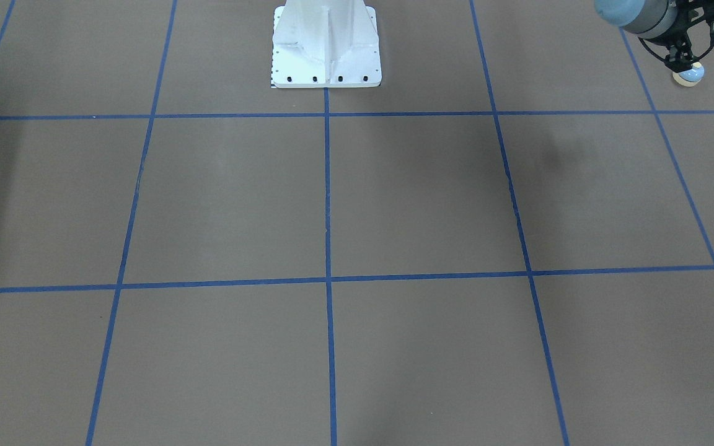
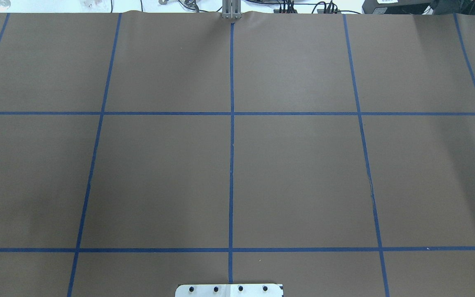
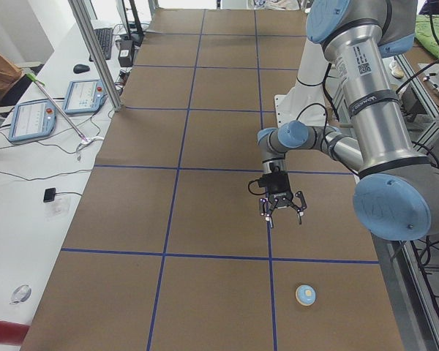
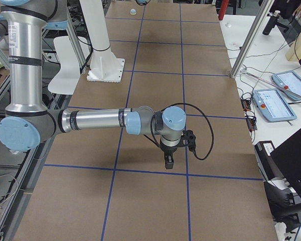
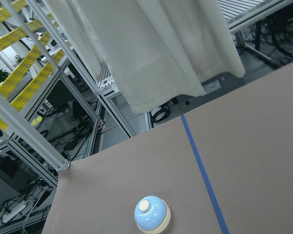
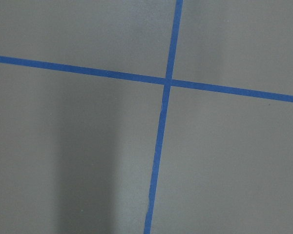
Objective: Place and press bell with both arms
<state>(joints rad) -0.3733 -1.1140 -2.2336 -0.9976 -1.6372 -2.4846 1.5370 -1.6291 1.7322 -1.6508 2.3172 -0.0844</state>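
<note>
The bell [image 3: 305, 295] is a small light-blue dome with a cream button. It sits on the brown table near the table's left end and near the robot's side. It also shows in the front view [image 1: 690, 75], in the left wrist view [image 5: 152, 214] and, tiny, in the right side view [image 4: 133, 11]. My left gripper [image 3: 282, 214] hangs above the table, fingers spread open and empty, apart from the bell and further in from the table's end; in the front view [image 1: 684, 61] it stands just over the bell. My right gripper [image 4: 168, 161] points down over a tape line; I cannot tell whether it is open or shut.
A white bolted pedestal [image 1: 326, 46] stands at the robot's side of the table. Blue tape lines [image 2: 231, 165] divide the brown table into squares. A side desk with teach pendants [image 3: 29, 121] and an aluminium post [image 3: 95, 51] border the far long edge.
</note>
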